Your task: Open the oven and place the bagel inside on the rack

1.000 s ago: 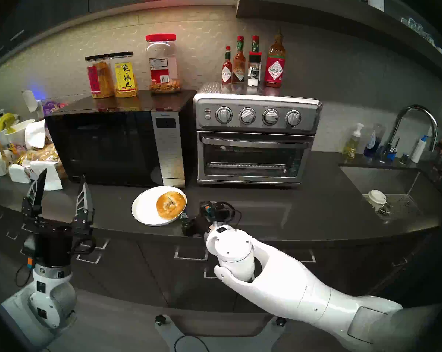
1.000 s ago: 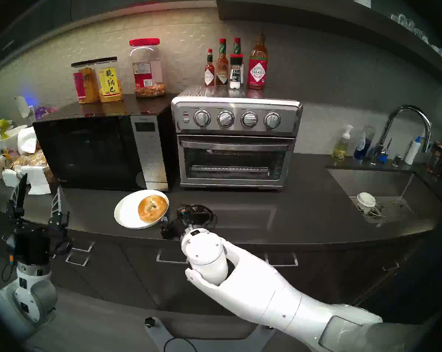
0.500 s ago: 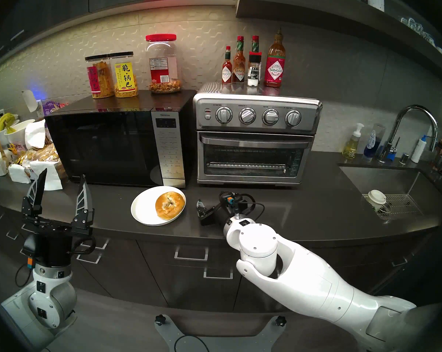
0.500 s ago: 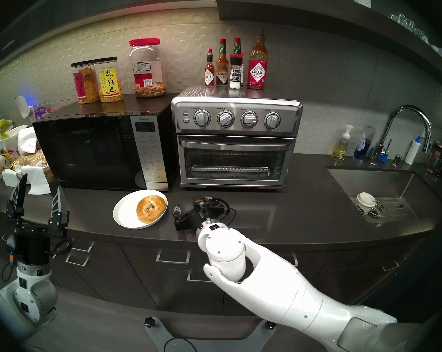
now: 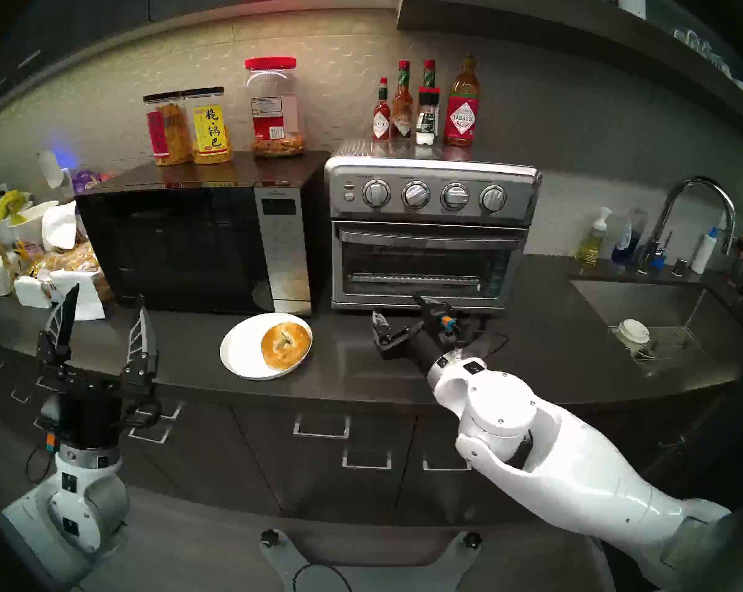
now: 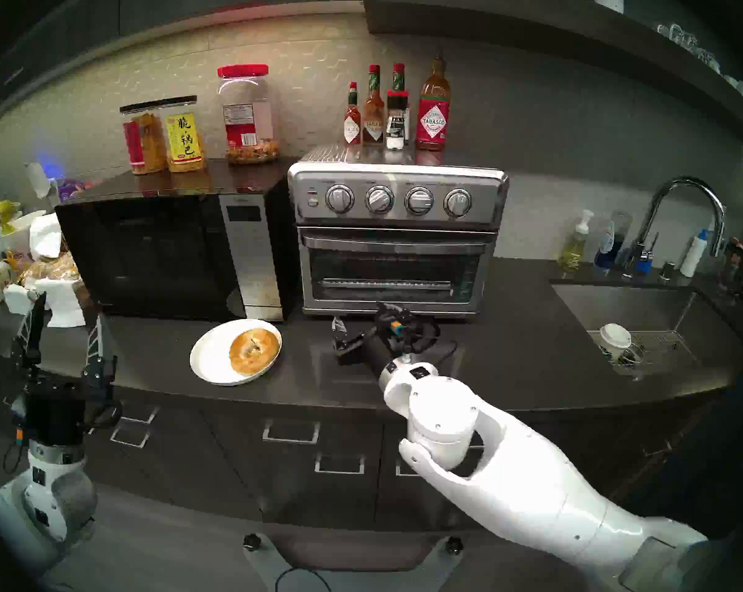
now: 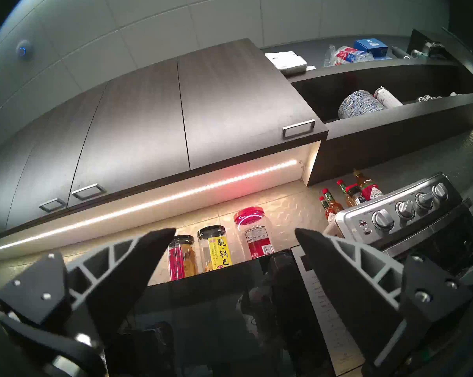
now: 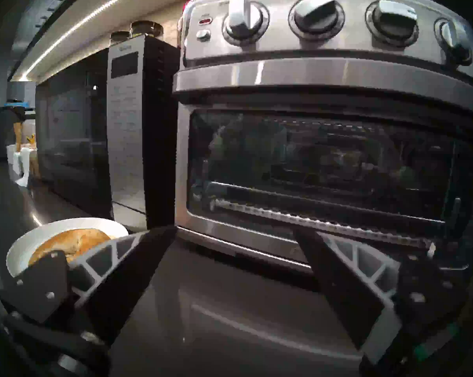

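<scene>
Before oven [image 5: 431, 232] (door shut), right gripper [image 5: 399, 311] spread, empty; left gripper [image 5: 105, 307] spread too.

- We see the oven [image 5: 431, 232], a boxy stainless-steel toaster oven with four round knobs, standing on the counter, its glass door shut.
- The rack [image 5: 416, 279] seems to lie level, low inside behind the glass.
- The bagel [image 5: 286, 344], golden-brown, lies on a white plate [image 5: 237, 352] left of the oven.
</scene>
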You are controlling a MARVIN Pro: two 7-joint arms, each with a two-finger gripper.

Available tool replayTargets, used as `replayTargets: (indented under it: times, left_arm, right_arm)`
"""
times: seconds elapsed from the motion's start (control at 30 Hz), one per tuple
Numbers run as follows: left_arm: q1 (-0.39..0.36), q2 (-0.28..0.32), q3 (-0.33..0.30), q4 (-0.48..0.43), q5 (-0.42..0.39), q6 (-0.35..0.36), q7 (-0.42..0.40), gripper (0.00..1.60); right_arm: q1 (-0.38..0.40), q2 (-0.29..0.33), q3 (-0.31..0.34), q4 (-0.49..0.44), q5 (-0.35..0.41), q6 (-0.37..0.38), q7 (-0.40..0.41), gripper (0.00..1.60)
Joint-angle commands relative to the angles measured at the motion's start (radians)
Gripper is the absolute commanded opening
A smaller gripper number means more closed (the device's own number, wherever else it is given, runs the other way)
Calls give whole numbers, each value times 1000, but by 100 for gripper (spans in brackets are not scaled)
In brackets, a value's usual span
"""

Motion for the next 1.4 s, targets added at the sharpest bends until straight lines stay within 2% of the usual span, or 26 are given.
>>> replayTargets:
  times: [0.0,0.33,0.6,0.63,0.7,0.77,0.97,1.0,1.03,1.13,1.23,1.27,1.37]
  left_arm:
    - [-3,1,-4,-6,1,-1,1,160]
    - [-5,1,-3,-6,1,-1,1,160]
    - [-5,0,-3,-6,1,-2,1,160]
    - [-5,0,-3,-6,1,-2,1,160]
    - [-5,0,-3,-6,1,-2,1,160]
    - [-5,0,-3,-6,1,-2,1,160]
    - [-4,-1,-5,-8,1,-1,1,160]
    - [-3,-1,-6,-8,1,-1,1,160]
    - [-3,-1,-6,-8,1,-1,1,160]
    - [-2,-1,-7,-9,1,-1,1,160]
    - [-1,-1,-7,-9,1,-1,1,160]
    - [-2,-1,-7,-9,1,-1,1,160]
    - [-2,-1,-6,-9,1,-1,1,160]
  right_arm:
    - [-114,113,101,-109,-23,-61,-7,160]
    - [-248,233,257,-151,-78,-158,30,160]
    - [-344,329,373,-133,-155,-271,124,160]
    - [-363,378,383,-138,-158,-302,139,160]
    - [-376,356,405,-133,-169,-305,155,160]
    - [-402,394,448,-120,-186,-355,195,160]
    - [-438,451,505,-106,-192,-443,268,160]
    - [-436,439,518,-94,-207,-479,301,160]
    - [-421,419,520,-88,-217,-463,319,160]
    - [-363,372,494,-42,-228,-521,362,160]
    - [-321,343,467,-19,-223,-542,377,160]
    - [-306,328,454,-7,-246,-567,368,160]
    - [-272,263,435,10,-257,-548,362,160]
